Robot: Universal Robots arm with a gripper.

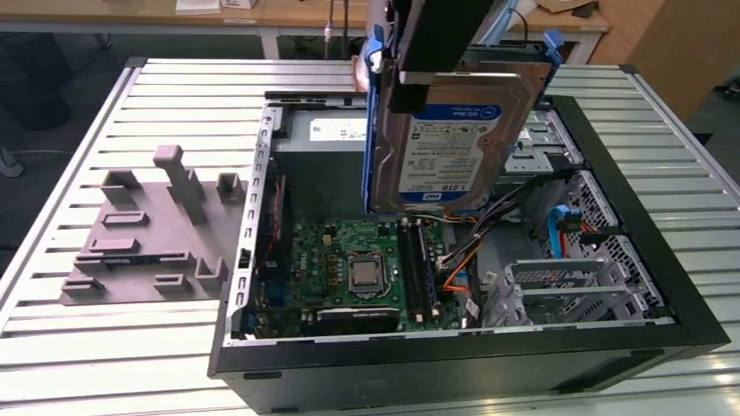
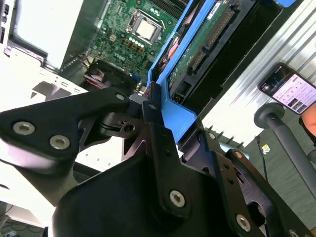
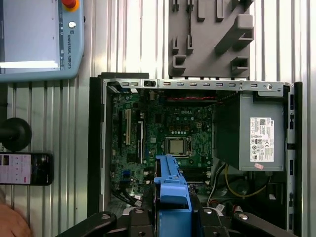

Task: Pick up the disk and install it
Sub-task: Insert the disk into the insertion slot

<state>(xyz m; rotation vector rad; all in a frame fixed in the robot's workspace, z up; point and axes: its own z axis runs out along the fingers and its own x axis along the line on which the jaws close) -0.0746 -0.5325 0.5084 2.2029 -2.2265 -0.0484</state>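
Exterior view shows my claw (image 1: pixel 431 87) squeezed tight on the disk (image 1: pixel 457 152). I hold it up on its edge, in the air above the open computer case (image 1: pixel 463 368) and its green board (image 1: pixel 335 260).

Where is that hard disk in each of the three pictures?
Exterior view: the disk hangs upright above the open case.
Second wrist view: the disk, circuit side showing, blue-framed.
First wrist view: the disk edge-on, over the motherboard.
Shared landmark: the silver processor.

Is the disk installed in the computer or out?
Out. The disk, held on edge by the gripper, hangs above the open case and motherboard.
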